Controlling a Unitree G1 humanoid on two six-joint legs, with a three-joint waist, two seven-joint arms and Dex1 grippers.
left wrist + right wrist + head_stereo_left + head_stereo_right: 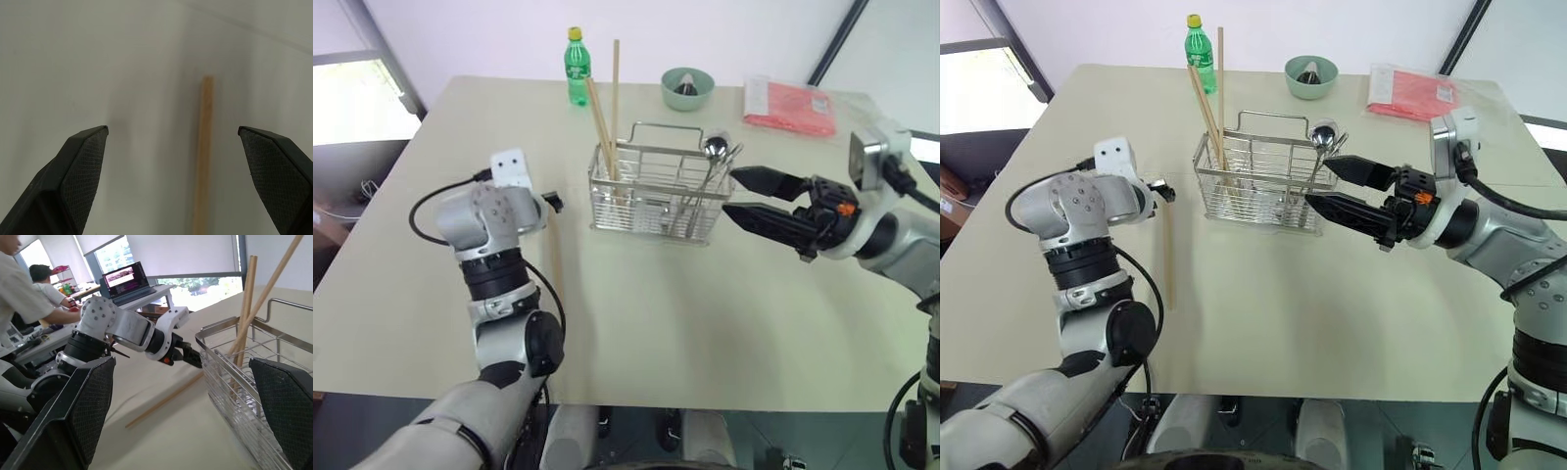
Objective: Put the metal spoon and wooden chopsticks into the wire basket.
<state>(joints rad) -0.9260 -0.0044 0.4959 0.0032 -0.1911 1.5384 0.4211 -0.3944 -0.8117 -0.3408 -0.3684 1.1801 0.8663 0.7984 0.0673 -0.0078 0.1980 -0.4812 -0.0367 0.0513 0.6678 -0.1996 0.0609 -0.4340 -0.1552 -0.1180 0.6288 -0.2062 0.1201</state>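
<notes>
Left wrist view: left claw point(173, 147) wide open, empty, straddling loose chopstick point(204, 147) on surface point(705, 313). Centre stick, then close. Wire basket point(656, 201) at 2 o'clock holds spoon point(715, 149). Right claw point(744, 199) open, empty.

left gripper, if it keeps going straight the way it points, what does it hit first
Probably the table, with the loose chopstick lying between the open fingers of the left gripper; how far off the table it hangs is unclear.

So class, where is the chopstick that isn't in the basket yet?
It lies flat on the table, left of the wire basket, under the open left gripper.
</notes>
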